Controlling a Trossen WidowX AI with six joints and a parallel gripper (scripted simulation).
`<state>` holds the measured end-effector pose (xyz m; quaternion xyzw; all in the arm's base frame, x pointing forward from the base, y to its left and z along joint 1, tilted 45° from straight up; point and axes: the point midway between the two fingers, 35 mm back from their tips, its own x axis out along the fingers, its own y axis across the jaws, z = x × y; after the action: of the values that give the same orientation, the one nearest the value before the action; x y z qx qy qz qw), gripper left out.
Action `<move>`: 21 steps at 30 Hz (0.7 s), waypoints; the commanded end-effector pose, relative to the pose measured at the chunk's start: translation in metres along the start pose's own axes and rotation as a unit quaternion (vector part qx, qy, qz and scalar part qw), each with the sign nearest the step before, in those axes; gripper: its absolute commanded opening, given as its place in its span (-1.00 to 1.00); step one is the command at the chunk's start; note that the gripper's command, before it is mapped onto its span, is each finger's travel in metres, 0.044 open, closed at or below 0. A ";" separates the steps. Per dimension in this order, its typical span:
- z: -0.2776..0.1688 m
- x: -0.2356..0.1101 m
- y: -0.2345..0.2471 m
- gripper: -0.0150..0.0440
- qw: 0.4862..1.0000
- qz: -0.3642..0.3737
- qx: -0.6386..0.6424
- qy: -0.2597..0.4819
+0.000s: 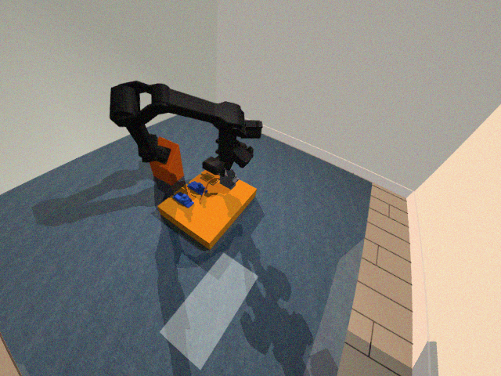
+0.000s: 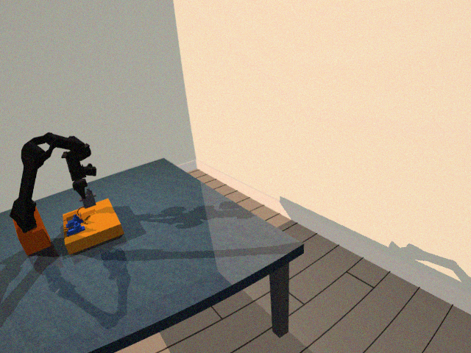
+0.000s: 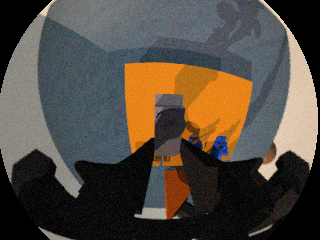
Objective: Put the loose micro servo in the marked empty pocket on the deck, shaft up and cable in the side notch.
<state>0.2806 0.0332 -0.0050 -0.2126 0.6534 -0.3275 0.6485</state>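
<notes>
My gripper (image 1: 228,178) (image 2: 88,198) (image 3: 167,140) is shut on the loose grey micro servo (image 1: 229,176) (image 2: 90,197) (image 3: 170,119). It holds the servo upright, close over the far corner of the orange deck (image 1: 214,220) (image 2: 101,224) (image 3: 142,103). The marked empty pocket (image 1: 207,176) is a dark hatched rectangle just left of the servo in the top view. A thin cable (image 1: 204,189) curls over the deck near it. Two blue servos (image 1: 196,186) (image 1: 183,199) (image 2: 74,223) (image 3: 216,147) sit in the deck's left side.
The arm's orange base block (image 1: 169,164) (image 2: 34,238) stands behind and left of the deck. The deck rests on a blue-grey table; its front edge (image 2: 228,289) and a leg show in the exterior view. A pale light patch (image 1: 210,303) lies in front of the deck.
</notes>
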 end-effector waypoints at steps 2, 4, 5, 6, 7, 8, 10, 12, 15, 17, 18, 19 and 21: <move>-0.020 -0.004 0.001 -0.49 1.000 0.006 0.004 -0.005; -0.030 -0.004 0.001 -0.49 1.000 0.006 0.003 -0.005; -0.035 -0.004 0.001 -0.49 1.000 0.006 0.003 -0.005; -0.039 -0.004 0.001 -0.49 1.000 0.006 0.003 -0.005; -0.044 -0.004 0.001 -0.49 1.000 0.006 0.003 -0.005; -0.049 -0.004 0.001 -0.49 1.000 0.006 0.003 -0.005; -0.060 -0.004 0.001 -0.49 1.000 0.006 0.003 -0.005; -0.070 -0.004 0.002 -0.49 1.000 0.006 0.003 -0.004; -0.086 -0.004 0.002 -0.49 1.000 0.006 0.002 -0.004; -0.093 -0.003 0.002 -0.49 1.000 0.006 0.002 -0.004; -0.094 -0.003 0.002 -0.49 1.000 0.006 0.002 -0.004; -0.094 -0.003 0.002 -0.49 1.000 0.006 0.002 -0.004; -0.093 -0.003 0.002 -0.49 1.000 0.006 0.002 -0.004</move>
<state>0.1907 0.0483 -0.0109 -0.2165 0.6551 -0.3253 0.6466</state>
